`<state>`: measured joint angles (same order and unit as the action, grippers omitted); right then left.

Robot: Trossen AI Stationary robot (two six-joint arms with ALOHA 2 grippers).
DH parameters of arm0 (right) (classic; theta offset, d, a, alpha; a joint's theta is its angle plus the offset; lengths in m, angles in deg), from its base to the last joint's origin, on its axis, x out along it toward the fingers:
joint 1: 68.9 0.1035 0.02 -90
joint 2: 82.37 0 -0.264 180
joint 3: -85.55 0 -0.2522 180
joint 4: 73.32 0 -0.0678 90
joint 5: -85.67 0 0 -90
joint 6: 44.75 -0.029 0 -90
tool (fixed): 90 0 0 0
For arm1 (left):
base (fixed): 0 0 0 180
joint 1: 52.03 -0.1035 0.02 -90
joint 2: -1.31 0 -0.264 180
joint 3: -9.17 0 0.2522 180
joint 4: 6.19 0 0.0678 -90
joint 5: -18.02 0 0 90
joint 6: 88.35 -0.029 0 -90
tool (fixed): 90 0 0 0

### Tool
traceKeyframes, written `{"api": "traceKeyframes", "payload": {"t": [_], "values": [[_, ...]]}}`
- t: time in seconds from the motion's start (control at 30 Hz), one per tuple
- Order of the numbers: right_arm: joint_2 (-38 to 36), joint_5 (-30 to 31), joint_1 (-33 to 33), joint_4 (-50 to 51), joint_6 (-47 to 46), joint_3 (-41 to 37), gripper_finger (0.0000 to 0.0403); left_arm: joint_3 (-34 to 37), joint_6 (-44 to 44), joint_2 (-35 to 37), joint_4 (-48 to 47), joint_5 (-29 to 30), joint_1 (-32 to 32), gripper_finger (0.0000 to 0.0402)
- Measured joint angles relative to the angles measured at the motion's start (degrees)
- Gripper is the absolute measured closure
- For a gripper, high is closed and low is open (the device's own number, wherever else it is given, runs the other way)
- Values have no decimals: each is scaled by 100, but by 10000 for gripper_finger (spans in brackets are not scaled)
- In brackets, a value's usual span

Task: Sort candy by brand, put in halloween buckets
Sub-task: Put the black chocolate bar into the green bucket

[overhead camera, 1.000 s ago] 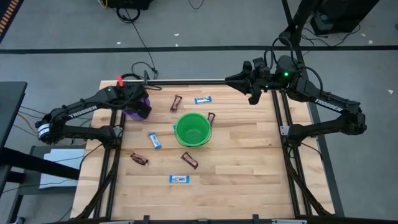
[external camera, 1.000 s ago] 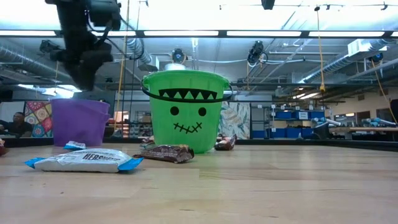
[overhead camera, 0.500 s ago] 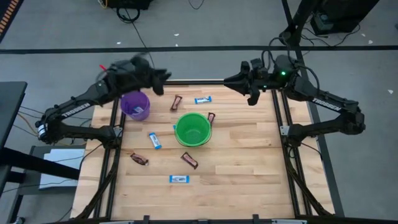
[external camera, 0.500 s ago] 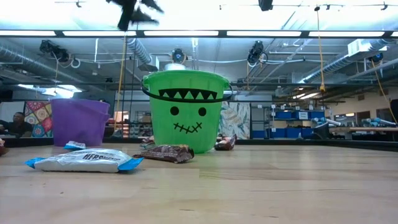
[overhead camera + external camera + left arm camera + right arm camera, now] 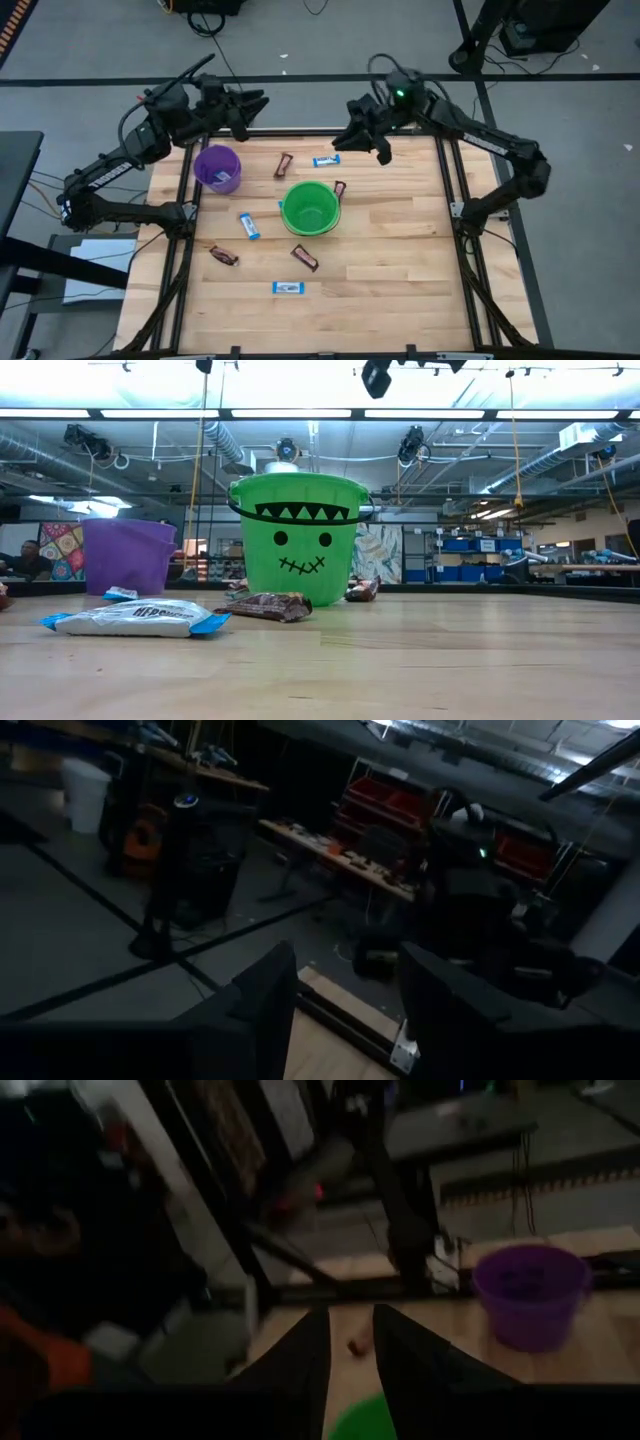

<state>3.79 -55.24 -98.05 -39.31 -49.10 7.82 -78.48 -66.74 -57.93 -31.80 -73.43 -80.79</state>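
In the high view the purple bucket (image 5: 217, 167) stands upright near the table's far left corner, with a pale wrapper inside. The green bucket (image 5: 309, 207) stands upright mid-table. Blue-and-white candy (image 5: 326, 160) (image 5: 248, 226) (image 5: 288, 288) and brown candy (image 5: 285, 164) (image 5: 223, 256) (image 5: 304, 257) lie flat around them. My left gripper (image 5: 258, 103) hangs open and raised above the far edge, beyond the purple bucket. My right gripper (image 5: 343, 138) hovers above the far edge near the blue bar; its fingers (image 5: 305, 1355) stand narrowly apart. Neither holds anything.
Another brown bar (image 5: 340, 188) lies against the green bucket's far right side. In the low view a blue bar (image 5: 135, 618) and a brown bar (image 5: 265, 605) lie nearest the camera. The table's right half is bare wood (image 5: 400, 250). Metal frame rails run along both side edges.
My left gripper has risen from just above the purple bucket, swung toward the far edge and tipped up to point roughly level. My right gripper has moved toward the table's left along the far edge, nearer the blue bar. Buckets and candy on the table have stayed put.
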Motion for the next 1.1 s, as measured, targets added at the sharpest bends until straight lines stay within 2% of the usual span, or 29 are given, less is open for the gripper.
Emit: {"api": "traceKeyframes", "payload": {"t": [0.23,0.4,0.53,0.73,0.8,0.9,1.1], "values": [[1075,226,-207,2825,2142,1394,310,2,263,-103,-18,-23,9,225],[1643,1819,-364,4115,3487,1765,310,2,256,-107,162,-39,9,225],[1886,2582,-472,4458,3908,1806,310,2,253,-108,164,-39,9,225],[1976,4144,-427,4052,3963,1809,310,2,105,-109,164,-37,9,225],[1970,4462,-369,3867,4177,1811,310,2,103,-108,165,-37,10,225],[1970,4506,-317,3775,4473,1811,310,2,101,-108,165,-37,9,225],[1970,3743,-335,3916,4990,1811,310,2,96,-108,165,-37,9,225]]}}
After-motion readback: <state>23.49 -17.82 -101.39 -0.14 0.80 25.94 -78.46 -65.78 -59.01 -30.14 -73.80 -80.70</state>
